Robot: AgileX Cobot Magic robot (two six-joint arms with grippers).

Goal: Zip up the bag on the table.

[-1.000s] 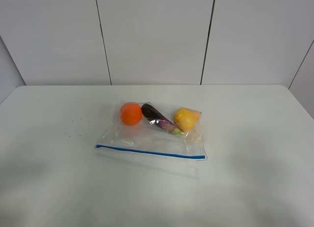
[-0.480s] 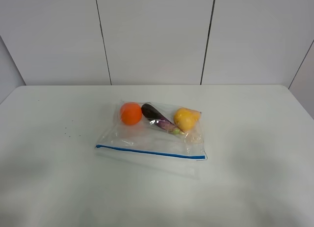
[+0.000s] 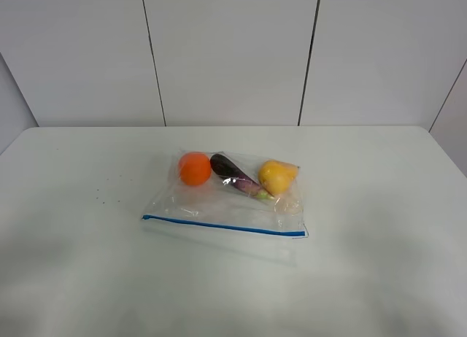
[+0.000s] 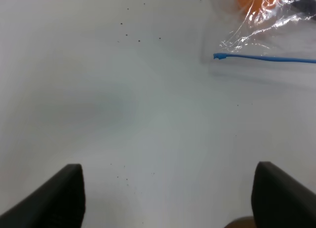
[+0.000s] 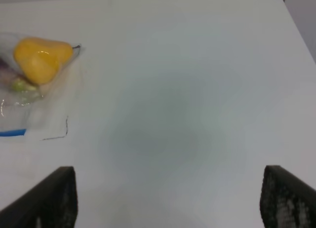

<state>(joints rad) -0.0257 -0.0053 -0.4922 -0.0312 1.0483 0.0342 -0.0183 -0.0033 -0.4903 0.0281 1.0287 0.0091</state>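
One wide, matte white tabletop [image 3: 379, 227] fills your overhead view, backed on its far side by pale wall panels [image 3: 230, 56] split by thin dark seams. You will find a few tiny dark specks [image 3: 102, 200] on its left half.

The clear rectangular plastic zip bag [image 3: 226, 198] lies flat near the middle of the table, well apart from every edge. Its blue zip strip [image 3: 222, 226] runs along the near edge, from the left corner to the right corner, sloping slightly nearer toward the right. Past the strip a narrow clear lip of plastic rests on the table.

Inside the bag, along its far edge, you see three items in a row. The round orange fruit [image 3: 195, 168] sits at the far left corner. The dark purple eggplant [image 3: 233, 176] lies in the middle, angled with its green stem end pointing near and right, just beside the yellow fruit. The yellow fruit [image 3: 277, 176] sits at the far right corner.

The left gripper [image 4: 168, 198] hangs over bare table to the left of the bag, its two dark fingertips [image 4: 57, 201] set wide apart with nothing between them; the left end of the blue strip and the orange fruit show at the edge of its view. The right gripper [image 5: 168, 203] hangs over bare table to the right of the bag, its dark fingertips [image 5: 47, 198] likewise spread apart and empty, with the yellow fruit and the bag's right corner in sight.
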